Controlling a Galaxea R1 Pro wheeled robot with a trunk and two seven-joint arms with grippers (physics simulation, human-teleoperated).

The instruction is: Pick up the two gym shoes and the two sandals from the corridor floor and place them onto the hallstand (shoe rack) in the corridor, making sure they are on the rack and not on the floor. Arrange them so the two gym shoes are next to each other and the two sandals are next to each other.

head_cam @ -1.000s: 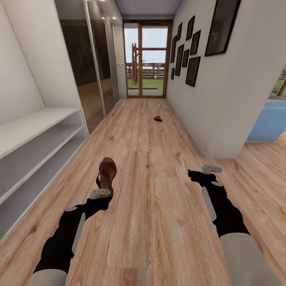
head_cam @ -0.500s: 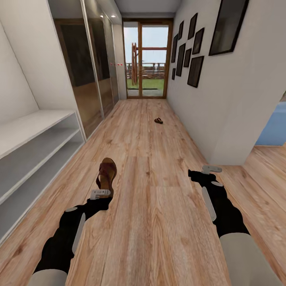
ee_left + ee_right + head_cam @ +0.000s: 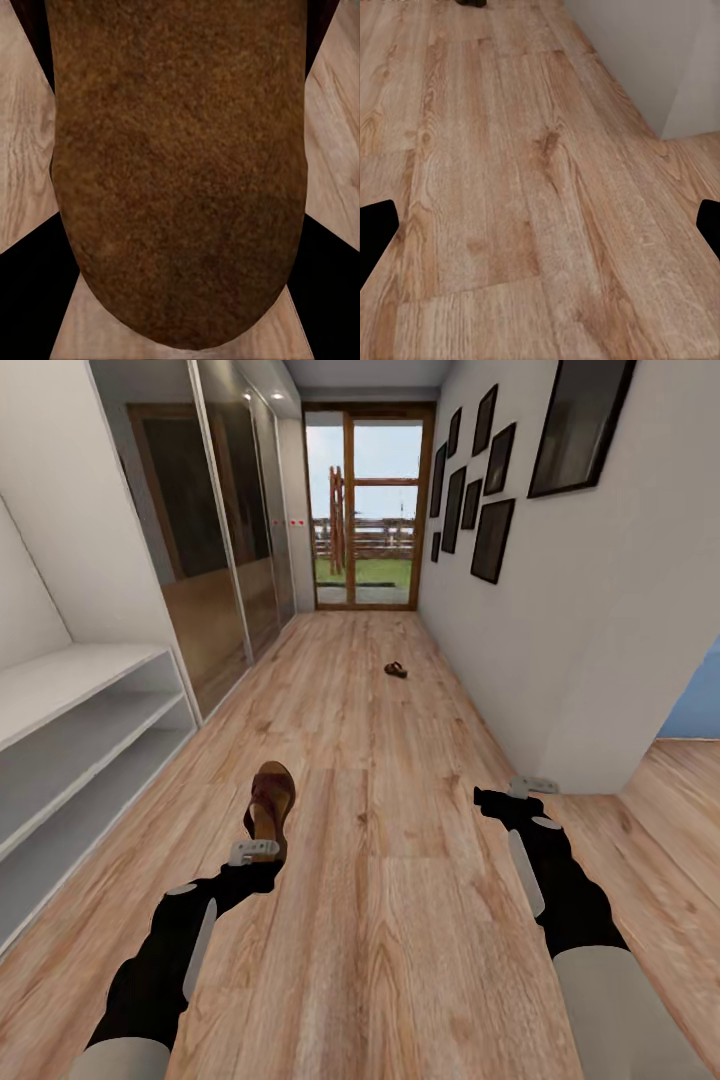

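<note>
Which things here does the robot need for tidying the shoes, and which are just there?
Needed:
- sandal in the left gripper
- second sandal far down the floor
- grey shelf unit

Just there:
- picture frames
- glass door
- mirrored wardrobe

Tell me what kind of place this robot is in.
Most likely a home corridor or entry hall: light brown wood-plank floor, a pale grey low shelving unit along one wall, dark picture frames, and a glazed wooden door at the far end.
</note>
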